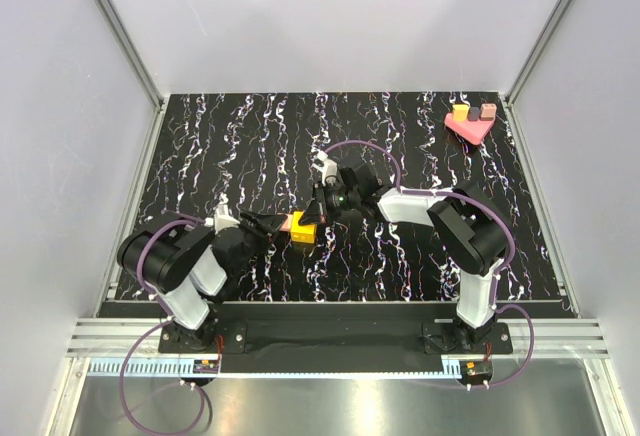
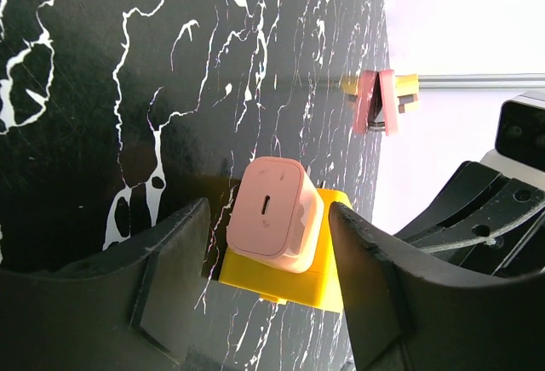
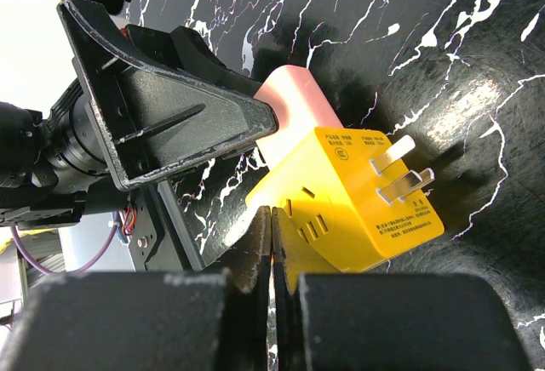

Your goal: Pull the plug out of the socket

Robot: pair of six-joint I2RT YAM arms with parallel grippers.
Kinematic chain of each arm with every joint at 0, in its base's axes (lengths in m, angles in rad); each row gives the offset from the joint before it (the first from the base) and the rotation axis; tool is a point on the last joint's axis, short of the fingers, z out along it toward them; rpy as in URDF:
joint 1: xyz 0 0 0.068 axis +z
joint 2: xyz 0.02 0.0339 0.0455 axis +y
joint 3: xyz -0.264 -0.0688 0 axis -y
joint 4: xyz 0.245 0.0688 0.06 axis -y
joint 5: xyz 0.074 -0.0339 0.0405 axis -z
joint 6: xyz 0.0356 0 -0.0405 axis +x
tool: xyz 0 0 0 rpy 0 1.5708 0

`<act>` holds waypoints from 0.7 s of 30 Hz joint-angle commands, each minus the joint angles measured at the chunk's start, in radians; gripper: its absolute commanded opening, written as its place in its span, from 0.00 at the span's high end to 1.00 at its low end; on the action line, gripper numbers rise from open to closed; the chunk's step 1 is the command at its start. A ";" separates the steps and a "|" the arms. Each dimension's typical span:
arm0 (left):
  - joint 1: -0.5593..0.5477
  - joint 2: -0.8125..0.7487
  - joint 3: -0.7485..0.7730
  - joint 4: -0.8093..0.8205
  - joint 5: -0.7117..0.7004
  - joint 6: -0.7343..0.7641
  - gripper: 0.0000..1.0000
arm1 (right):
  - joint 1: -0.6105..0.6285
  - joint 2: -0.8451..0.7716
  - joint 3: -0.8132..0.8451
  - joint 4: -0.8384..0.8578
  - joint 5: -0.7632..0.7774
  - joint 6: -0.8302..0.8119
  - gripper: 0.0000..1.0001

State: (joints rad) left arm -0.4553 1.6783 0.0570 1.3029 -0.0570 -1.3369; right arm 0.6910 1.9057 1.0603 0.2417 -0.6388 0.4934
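A pink plug [image 1: 286, 223] sits plugged into a yellow socket block [image 1: 303, 232] lying on the black marbled table. My left gripper [image 1: 275, 224] is open, one finger on each side of the pink plug [image 2: 272, 214]. A gap shows on the plug's left; the right finger [image 2: 366, 277] is close against the yellow socket [image 2: 294, 282]. My right gripper [image 1: 318, 214] is shut with nothing in it. Its fingertips [image 3: 271, 218] rest by the side of the yellow socket [image 3: 358, 196], whose metal prongs point away. The pink plug [image 3: 294, 103] shows behind it.
A pink holder [image 1: 470, 122] with a yellow and a brown block stands at the back right corner; it also shows in the left wrist view [image 2: 379, 100]. Grey walls enclose the table on three sides. The two arms meet near the table's middle.
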 commanded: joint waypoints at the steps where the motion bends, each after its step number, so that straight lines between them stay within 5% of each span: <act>1: -0.005 0.005 -0.042 0.366 -0.049 0.024 0.38 | 0.005 0.012 -0.002 -0.061 0.062 -0.033 1.00; 11: -0.005 0.018 -0.011 0.366 -0.014 0.007 0.56 | 0.005 0.018 0.001 -0.074 0.076 -0.030 1.00; 18: -0.005 -0.002 -0.043 0.366 -0.066 0.027 0.87 | 0.015 0.004 0.007 -0.168 0.217 -0.023 1.00; 19: -0.005 -0.003 -0.045 0.366 -0.070 0.034 0.99 | 0.016 0.004 0.009 -0.180 0.250 -0.016 1.00; 21: -0.005 0.000 -0.049 0.365 -0.078 0.051 1.00 | 0.016 0.012 0.017 -0.226 0.287 0.002 1.00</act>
State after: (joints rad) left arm -0.4572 1.6798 0.0566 1.3113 -0.0711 -1.3479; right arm 0.7082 1.8977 1.0801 0.1936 -0.5564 0.5137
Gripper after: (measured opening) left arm 0.415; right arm 0.009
